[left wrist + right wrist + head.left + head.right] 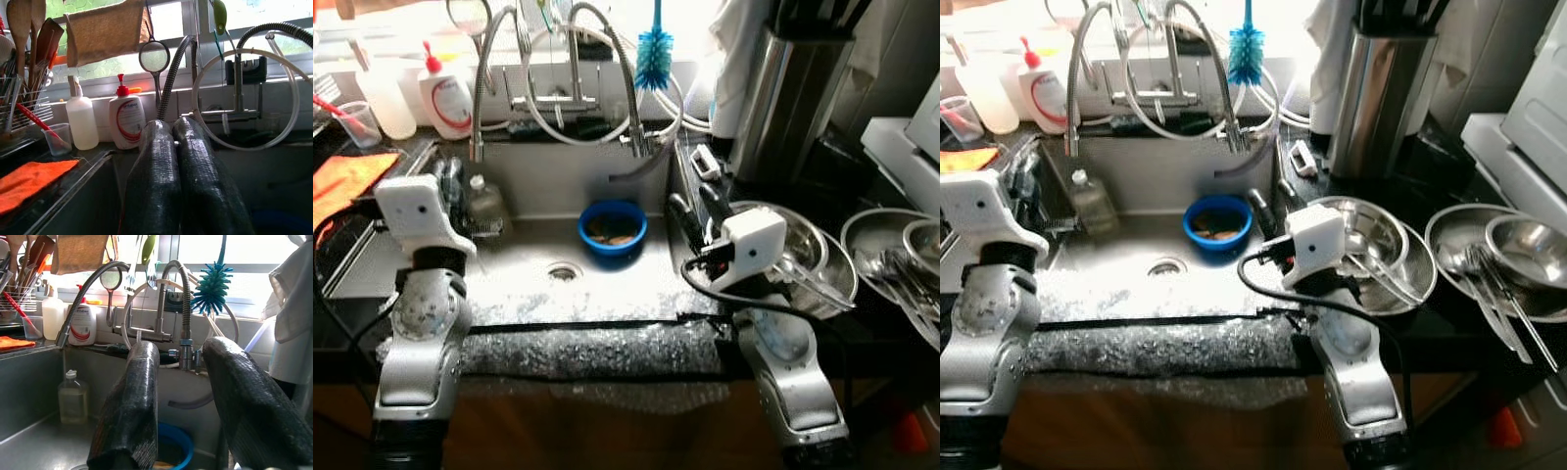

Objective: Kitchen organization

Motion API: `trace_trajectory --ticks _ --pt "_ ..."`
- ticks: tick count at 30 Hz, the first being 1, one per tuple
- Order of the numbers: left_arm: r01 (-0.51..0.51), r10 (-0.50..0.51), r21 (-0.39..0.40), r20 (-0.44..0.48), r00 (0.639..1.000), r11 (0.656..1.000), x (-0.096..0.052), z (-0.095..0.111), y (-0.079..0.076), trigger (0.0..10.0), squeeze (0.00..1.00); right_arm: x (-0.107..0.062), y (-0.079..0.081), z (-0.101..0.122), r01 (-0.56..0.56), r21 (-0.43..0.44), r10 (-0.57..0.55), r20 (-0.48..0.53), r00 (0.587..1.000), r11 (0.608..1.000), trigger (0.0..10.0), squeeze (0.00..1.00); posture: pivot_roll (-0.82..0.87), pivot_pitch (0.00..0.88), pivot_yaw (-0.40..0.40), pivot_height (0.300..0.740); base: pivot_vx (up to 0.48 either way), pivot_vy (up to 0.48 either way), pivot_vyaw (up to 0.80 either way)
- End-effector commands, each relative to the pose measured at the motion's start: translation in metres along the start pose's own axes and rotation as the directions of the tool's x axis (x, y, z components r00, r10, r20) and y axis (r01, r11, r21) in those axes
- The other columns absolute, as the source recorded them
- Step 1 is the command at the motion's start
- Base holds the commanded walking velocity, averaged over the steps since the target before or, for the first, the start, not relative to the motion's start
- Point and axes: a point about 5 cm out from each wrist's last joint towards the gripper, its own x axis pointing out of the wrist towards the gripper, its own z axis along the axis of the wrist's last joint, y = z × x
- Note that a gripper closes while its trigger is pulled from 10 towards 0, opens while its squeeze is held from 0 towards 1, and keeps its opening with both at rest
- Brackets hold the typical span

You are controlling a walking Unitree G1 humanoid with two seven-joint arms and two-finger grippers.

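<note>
Kitchen sink [509,284] lies straight ahead of me, sunk into the dark tabletop [342,323], and its front edge is covered by a strip of bubble wrap [587,348]. I see a blue bowl [612,233] with brownish scraps standing in the basin toward the back wall, just behind and to the right of the drain [564,272]. A small clear bottle [485,202] stands in the basin's back-left corner. My left end effector [182,161] hovers over the sink's left rim, its two black fingers pressed together. My right end effector [180,396] hangs over the sink's right rim, fingers spread with a wide gap and nothing between them, pointing toward the faucet [171,308]. Along the back edge behind the faucet I make out a white soap bottle [447,95] with a red pump, a plain white bottle [81,120] and a teal bottle brush [654,57]. An orange cloth [342,186] lies on the tabletop at the left. Steel bowls [1371,250] sit on the tabletop just right of the sink, with more bowls holding cutlery [1489,279] further right.
</note>
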Motion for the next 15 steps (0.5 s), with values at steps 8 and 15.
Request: trace_trajectory --ticks 8,15 --pt "0.099 -0.092 0.095 -0.079 0.993 0.990 0.004 -0.014 -0.020 10.0 0.00 0.000 0.004 0.003 -0.014 0.003 0.014 0.012 1.000 1.000 10.0 0.00 -0.12 0.000 0.054 0.740 0.000 0.000 0.00" --pt "0.137 -0.126 0.111 -0.099 0.987 0.984 0.005 -0.018 -0.032 10.0 0.00 0.000 0.003 0.004 -0.016 -0.001 0.016 0.014 1.000 1.000 10.0 0.00 -0.13 0.000 0.055 0.740 0.000 0.000 0.00"
